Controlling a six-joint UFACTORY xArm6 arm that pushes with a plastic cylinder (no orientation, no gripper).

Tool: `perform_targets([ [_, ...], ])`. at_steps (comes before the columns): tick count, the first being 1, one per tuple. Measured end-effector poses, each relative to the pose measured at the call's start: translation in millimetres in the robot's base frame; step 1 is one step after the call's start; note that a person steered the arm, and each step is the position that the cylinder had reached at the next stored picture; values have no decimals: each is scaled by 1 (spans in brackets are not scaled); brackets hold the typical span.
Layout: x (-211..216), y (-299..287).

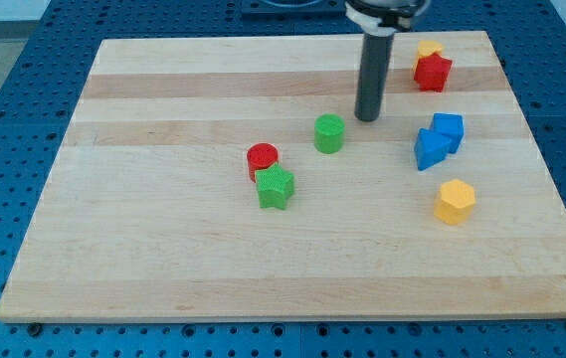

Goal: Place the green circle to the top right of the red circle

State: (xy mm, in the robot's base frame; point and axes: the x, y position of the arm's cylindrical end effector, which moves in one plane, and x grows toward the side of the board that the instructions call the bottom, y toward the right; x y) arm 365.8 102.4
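Observation:
The green circle [329,132] stands near the middle of the wooden board [163,259]. The red circle [262,159] lies down and to the left of it, with a gap between them. A green star [276,187] touches the red circle's lower right side. My tip [367,117] rests on the board just up and to the right of the green circle, a small gap apart. The dark rod rises from it toward the view's top.
A red star [433,72] with a yellow block [429,49] behind it sits at the top right. Two blue blocks [438,140] sit together at the right. A yellow hexagon [455,201] lies below them. Blue perforated table surrounds the board.

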Motion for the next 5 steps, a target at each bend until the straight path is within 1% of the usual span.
perform_targets([
  [1, 22, -2],
  [4, 23, -75],
  [5, 23, -86],
])
